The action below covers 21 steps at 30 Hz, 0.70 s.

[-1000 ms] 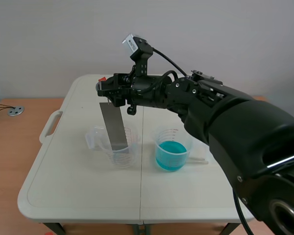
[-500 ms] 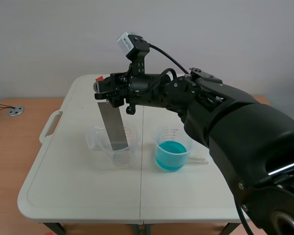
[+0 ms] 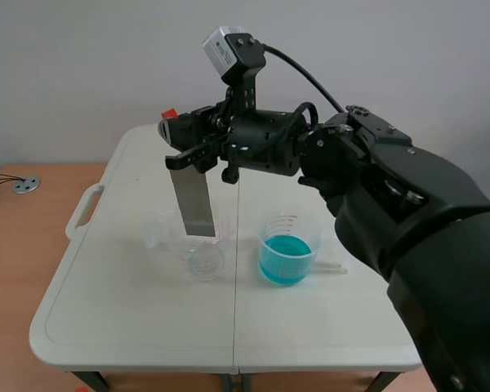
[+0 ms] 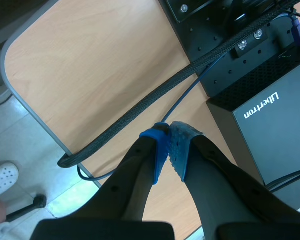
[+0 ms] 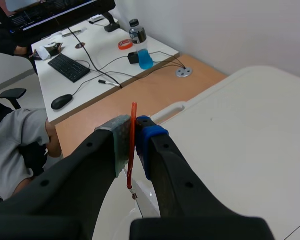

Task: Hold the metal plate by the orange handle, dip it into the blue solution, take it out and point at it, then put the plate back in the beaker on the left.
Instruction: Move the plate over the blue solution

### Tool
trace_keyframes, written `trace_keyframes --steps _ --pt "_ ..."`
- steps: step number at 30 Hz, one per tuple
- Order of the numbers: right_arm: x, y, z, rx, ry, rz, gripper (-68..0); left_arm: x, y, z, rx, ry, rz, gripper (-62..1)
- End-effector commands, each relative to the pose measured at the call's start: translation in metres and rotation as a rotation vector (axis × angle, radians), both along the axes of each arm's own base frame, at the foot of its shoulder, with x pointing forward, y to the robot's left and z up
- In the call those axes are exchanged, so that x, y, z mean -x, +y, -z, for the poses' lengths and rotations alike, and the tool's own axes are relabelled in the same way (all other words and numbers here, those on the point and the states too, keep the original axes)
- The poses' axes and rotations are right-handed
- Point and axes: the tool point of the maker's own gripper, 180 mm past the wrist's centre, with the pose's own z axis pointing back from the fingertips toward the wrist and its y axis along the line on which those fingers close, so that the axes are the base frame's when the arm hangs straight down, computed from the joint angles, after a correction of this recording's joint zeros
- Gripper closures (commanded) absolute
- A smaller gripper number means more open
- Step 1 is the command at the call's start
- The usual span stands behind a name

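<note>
The right gripper (image 5: 134,125) is clamped tight on the orange handle (image 5: 134,112), whose thin edge shows pinched between the grey-green pad and the blue pad in the right wrist view. In the scene view this arm comes in from the right and reaches past the middle, with its gripper high above the left half of the white table (image 3: 131,310). The metal plate (image 3: 198,204) hangs down from the handle, slightly tilted. Its lower edge is at about the rim of the clear beaker (image 3: 202,260), and it is not clear whether that edge is just inside or just above it. The beaker of blue solution (image 3: 287,253) stands on the table just to the right of the clear one, apart from the plate. The left gripper (image 4: 169,137) is closed on nothing, its two blue pads pressed together. It is off the table, above a wooden desk (image 4: 90,65) crossed by a braided black cable (image 4: 155,100), with a black box (image 4: 270,120) beside it.
</note>
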Motion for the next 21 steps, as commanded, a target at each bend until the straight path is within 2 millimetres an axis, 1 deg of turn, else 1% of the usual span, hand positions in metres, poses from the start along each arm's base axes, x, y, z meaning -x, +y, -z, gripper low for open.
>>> trace_keyframes --steps 1,12,18,21 --pt "0.000 0.000 -0.021 -0.030 -0.057 -0.013 -1.1 0.004 -0.005 -0.003 0.014 0.003 -0.002 -1.6" --pt "0.022 -0.011 -0.067 -0.039 -0.221 -0.027 -1.1 0.004 -0.005 -0.002 0.015 0.004 -0.004 -1.6" --pt "0.032 -0.026 -0.091 -0.034 -0.313 -0.009 -1.1 0.004 -0.003 -0.003 0.010 0.003 -0.001 -1.7" --pt "0.035 -0.037 -0.100 -0.025 -0.350 0.010 -1.1 -0.001 0.005 -0.003 -0.007 -0.007 0.000 -1.6"
